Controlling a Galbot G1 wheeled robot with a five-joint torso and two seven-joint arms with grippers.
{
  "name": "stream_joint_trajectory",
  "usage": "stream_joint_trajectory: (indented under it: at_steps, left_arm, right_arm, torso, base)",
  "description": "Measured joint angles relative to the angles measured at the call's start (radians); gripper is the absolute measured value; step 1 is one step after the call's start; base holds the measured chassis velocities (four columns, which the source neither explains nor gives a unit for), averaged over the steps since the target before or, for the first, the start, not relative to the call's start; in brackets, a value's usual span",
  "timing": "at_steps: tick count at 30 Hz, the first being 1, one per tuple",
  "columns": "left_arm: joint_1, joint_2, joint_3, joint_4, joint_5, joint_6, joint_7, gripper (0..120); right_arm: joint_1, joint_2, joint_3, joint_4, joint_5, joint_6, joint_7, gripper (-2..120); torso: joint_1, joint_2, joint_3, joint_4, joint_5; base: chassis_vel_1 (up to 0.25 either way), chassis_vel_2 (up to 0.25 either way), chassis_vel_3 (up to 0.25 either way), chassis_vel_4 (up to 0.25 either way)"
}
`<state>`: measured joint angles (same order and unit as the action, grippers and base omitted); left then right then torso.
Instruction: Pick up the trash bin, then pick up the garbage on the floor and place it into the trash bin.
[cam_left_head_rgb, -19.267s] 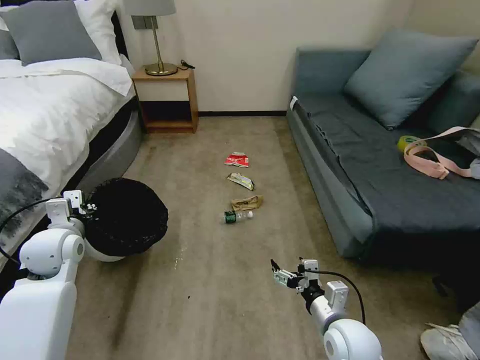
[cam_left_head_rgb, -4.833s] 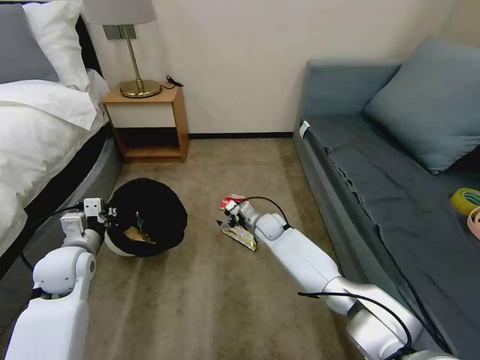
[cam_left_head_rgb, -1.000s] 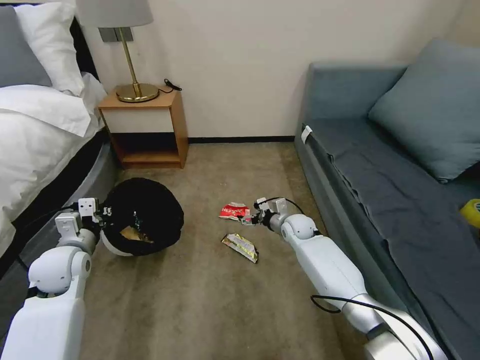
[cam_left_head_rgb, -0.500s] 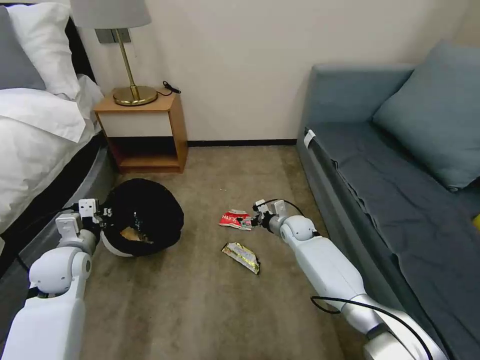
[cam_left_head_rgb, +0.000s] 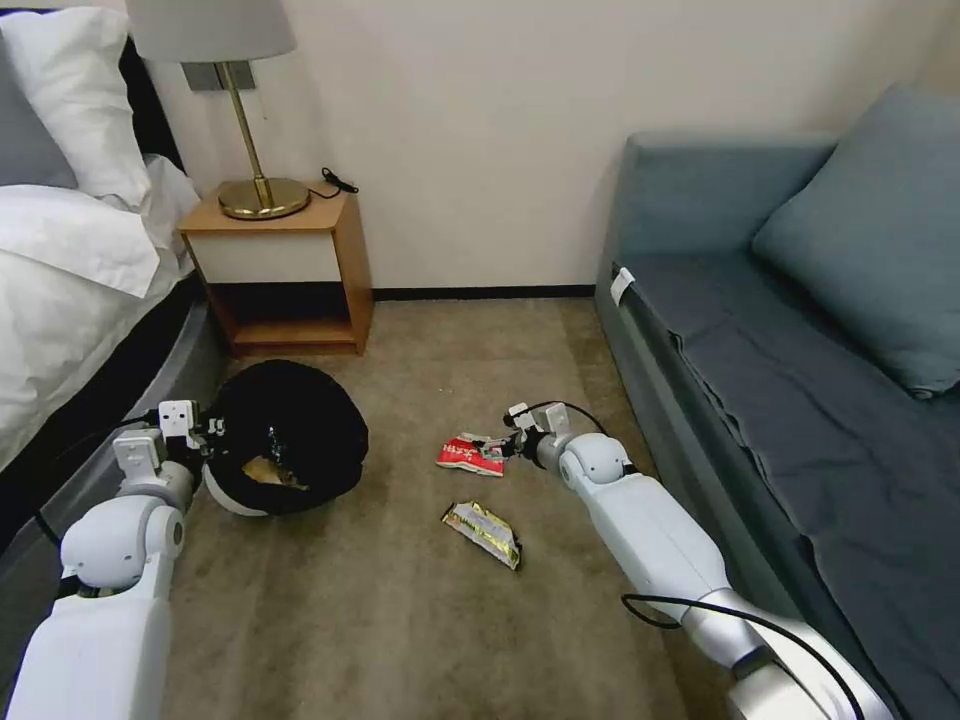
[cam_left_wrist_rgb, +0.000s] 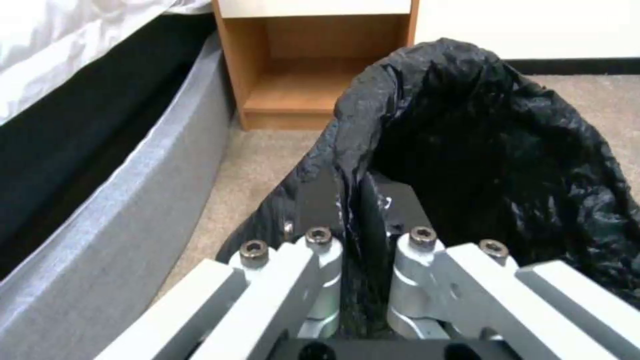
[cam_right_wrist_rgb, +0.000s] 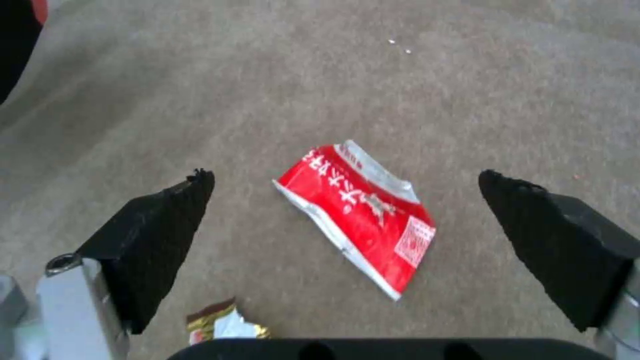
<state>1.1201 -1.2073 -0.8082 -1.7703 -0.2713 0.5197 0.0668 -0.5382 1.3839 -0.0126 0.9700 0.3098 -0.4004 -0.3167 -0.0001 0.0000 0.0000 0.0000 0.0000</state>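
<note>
A white bed (cam_left_head_rgb: 70, 270) runs along the robot's left and a grey-blue sofa (cam_left_head_rgb: 800, 380) along its right, with a wooden nightstand (cam_left_head_rgb: 285, 270) against the far wall between them. Held up off the carpet (cam_left_head_rgb: 400, 620) near the bed, the trash bin (cam_left_head_rgb: 290, 435) lined with a black bag tips toward the robot, tan paper visible inside. The left end effector (cam_left_wrist_rgb: 363, 245) is clamped on the bin's bagged rim, fingers pressed close with the plastic between them. The right arm stretches low across the floor; the right end effector (cam_right_wrist_rgb: 347, 195) is spread wide, its black pads either side of the red-white snack packet (cam_left_head_rgb: 468, 455), which lies flat on the carpet, not touched. The yellow-dark wrapper (cam_left_head_rgb: 484, 521) lies on the carpet nearer the robot, apart from the packet.
</note>
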Motion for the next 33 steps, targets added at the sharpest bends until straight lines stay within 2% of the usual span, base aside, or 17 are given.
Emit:
stream_joint_trajectory:
  at_steps: [24,33]
  left_arm:
    - [-0.001,-0.006,0.001,0.007,0.009,-0.006,0.006,4]
    - [-0.005,0.007,0.007,0.011,0.010,-0.009,0.006,4]
  right_arm:
    - [-0.003,-0.004,-0.021,-0.006,-0.041,0.010,-0.029,100]
    - [-0.003,-0.013,-0.040,-0.012,-0.049,0.014,-0.039,100]
  torso:
    - [0.000,0.000,0.000,0.0000,0.0001]
    - [0.000,0.000,0.000,0.0000,0.0000]
  base:
    - [-0.071,0.071,0.070,-0.068]
    - [-0.068,0.080,0.072,-0.071]
